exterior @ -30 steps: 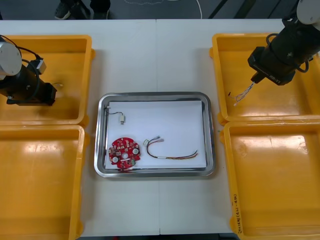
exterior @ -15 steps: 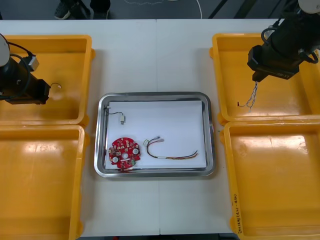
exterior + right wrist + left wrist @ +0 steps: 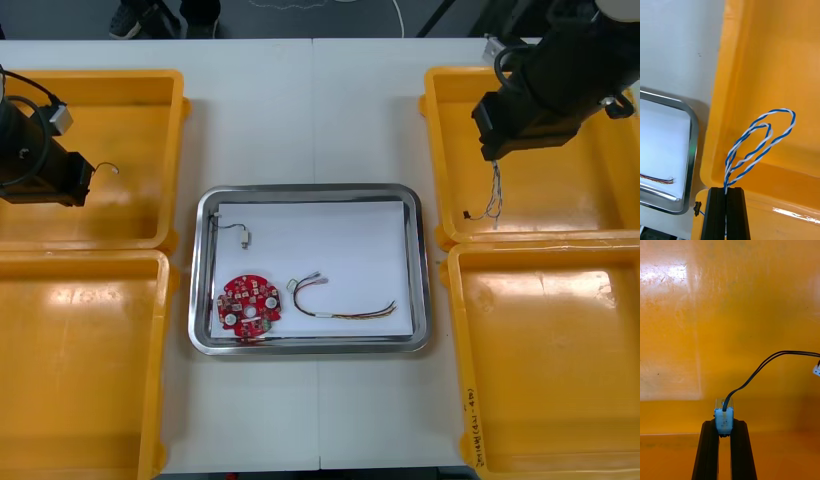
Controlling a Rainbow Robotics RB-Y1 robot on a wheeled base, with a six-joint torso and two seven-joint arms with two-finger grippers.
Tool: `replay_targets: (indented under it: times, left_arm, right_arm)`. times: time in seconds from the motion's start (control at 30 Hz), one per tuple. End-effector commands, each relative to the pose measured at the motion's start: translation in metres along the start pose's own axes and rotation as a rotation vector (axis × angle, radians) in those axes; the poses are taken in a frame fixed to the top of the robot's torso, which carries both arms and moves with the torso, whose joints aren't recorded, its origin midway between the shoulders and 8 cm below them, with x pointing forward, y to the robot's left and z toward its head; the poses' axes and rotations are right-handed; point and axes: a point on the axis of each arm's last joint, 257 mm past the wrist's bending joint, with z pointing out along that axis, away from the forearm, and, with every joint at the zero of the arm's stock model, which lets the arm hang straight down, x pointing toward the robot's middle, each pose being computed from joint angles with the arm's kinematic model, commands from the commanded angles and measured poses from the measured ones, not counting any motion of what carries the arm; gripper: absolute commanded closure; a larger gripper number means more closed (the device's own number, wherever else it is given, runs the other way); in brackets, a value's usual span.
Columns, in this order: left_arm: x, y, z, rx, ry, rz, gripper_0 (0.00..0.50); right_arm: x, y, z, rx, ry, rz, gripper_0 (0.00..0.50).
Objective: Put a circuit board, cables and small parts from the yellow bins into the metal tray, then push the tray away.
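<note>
Right gripper, in the upper right of the front view, hangs over the upper right yellow plastic bin, close to that bin's wall on the tray side. Its black fingers are clenched on one twisted blue and white cable, whose loose end dangles just inside the bin's lower left corner. The right wrist camera has the right gripper pinched tight on the strands, with the twisted blue and white cable looping out over the bin's inner wall. At the left edge of the front view the left gripper hovers over the upper left yellow plastic bin, with bare bin floor between it and the wall nearest the tray. The left wrist camera shows the left gripper grasping a small pale plug, fingers apart by the plug's width, and one thin black two-wire cable arcs away from that plug. A strip of bare light table separates each upper bin from the rectangular metal tray with a white inside at the centre. Yellow bins number four, two down each side. The tray holds one round red circuit board at its lower left, one red and yellow cable beside it but apart, and one small metal part at upper left; its upper right floor lies open.
</note>
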Motion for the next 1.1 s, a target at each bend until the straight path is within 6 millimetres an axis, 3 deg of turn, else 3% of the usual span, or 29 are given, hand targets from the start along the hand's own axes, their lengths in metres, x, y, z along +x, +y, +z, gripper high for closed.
replay_targets:
  times: [0.03, 0.27, 0.57, 0.73, 1.1]
  left_arm:
    - [-0.010, 0.011, -0.029, -0.015, -0.040, 0.066, 0.500]
    - [-0.011, 0.007, -0.059, 0.011, -0.061, 0.054, 0.500]
    - [-0.005, 0.000, -0.093, 0.041, -0.076, 0.043, 0.500]
    - [-0.013, -0.005, -0.107, 0.044, -0.125, 0.031, 0.500]
    - [-0.022, -0.047, -0.134, 0.055, -0.217, -0.037, 0.500]
  right_arm:
    - [0.007, 0.025, -0.002, 0.042, -0.009, -0.167, 0.500]
    - [0.010, 0.075, 0.011, 0.011, -0.018, -0.355, 0.500]
    - [0.004, 0.113, 0.042, 0.049, -0.055, -0.620, 0.500]
    - [0.002, 0.138, 0.056, 0.062, -0.076, -0.762, 0.500]
    - [0.012, 0.178, 0.083, 0.075, -0.091, -0.998, 0.500]
